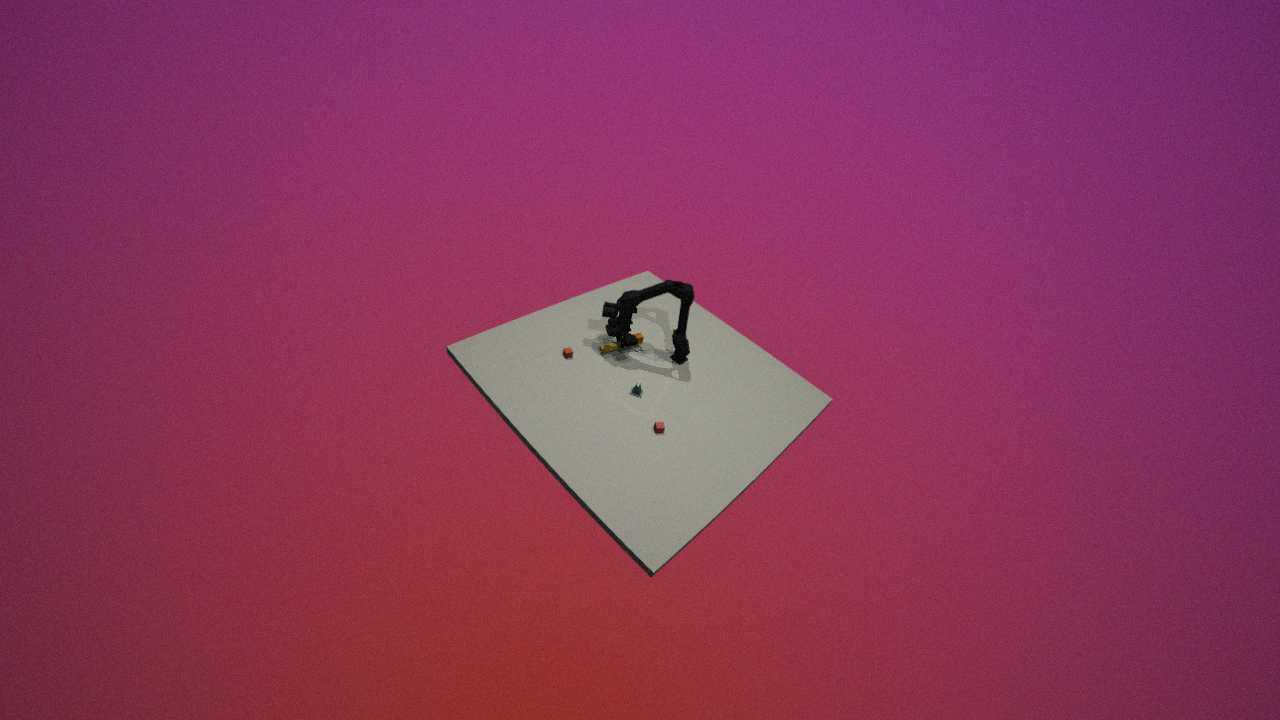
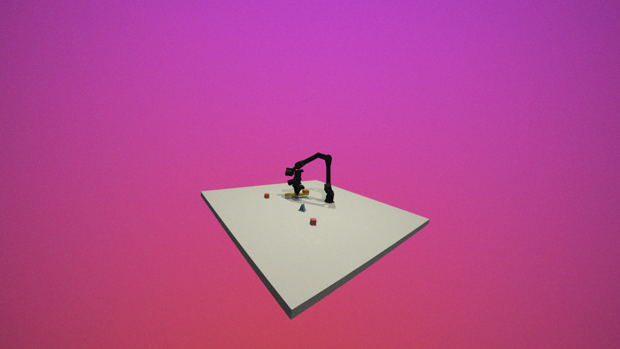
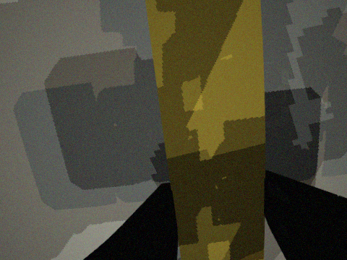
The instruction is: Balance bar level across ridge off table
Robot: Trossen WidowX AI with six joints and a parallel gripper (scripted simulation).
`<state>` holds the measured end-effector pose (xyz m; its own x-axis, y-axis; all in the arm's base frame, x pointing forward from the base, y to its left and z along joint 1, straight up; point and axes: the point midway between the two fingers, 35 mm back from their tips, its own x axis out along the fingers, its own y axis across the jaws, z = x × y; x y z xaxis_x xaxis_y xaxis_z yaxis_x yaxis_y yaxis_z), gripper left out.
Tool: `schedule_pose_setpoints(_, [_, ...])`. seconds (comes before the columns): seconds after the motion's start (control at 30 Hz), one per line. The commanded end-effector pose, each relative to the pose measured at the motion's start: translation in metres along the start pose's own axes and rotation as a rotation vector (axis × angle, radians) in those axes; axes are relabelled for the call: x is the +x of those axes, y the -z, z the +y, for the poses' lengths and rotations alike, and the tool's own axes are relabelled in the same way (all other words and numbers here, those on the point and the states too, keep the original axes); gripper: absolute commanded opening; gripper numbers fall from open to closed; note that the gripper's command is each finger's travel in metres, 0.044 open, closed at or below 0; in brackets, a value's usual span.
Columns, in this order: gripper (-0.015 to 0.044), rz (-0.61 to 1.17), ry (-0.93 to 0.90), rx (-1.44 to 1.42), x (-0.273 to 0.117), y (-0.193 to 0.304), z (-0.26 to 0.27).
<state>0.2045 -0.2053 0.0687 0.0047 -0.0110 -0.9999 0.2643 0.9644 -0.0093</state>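
Note:
The yellow bar (image 1: 608,348) (image 2: 288,195) (image 3: 231,90) is held a little above the table, its shadow showing beneath it. An orange block (image 1: 639,337) (image 2: 305,191) sits on the bar's end nearer the arm's base. My gripper (image 1: 623,344) (image 2: 297,193) (image 3: 215,188) is shut on the bar, with one black finger against each long side in the wrist view. The small grey-green ridge (image 1: 636,390) (image 2: 302,208) stands on the table, in front of the bar in the top and exterior views, with nothing on it. The ridge is not in the wrist view.
A red-orange cube (image 1: 568,352) (image 2: 266,195) stands left of the bar. A red cube (image 1: 659,428) (image 2: 313,221) stands nearer the top and exterior views than the ridge. The pale table (image 1: 716,447) (image 2: 338,251) carries the arm's base (image 1: 680,347) (image 2: 329,195), right of the bar.

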Motion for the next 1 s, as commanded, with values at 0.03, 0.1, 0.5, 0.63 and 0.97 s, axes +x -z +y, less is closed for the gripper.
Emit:
schedule_pose_setpoints(0.03, [0.0000, -0.012, 0.005, 0.001, -0.017, -0.002, -0.001])
schedule_pose_setpoints(0.1, [0.0000, -0.012, 0.005, 0.001, -0.022, -0.003, -0.001])
schedule_pose_setpoints(0.5, [0.0000, -0.013, 0.004, 0.002, -0.053, -0.001, 0.000])
schedule_pose_setpoints(0.63, [0.0000, -0.014, 0.004, 0.003, -0.064, 0.000, 0.000])
schedule_pose_setpoints(0.97, [0.0000, -0.014, 0.003, 0.009, -0.081, 0.001, 0.003])
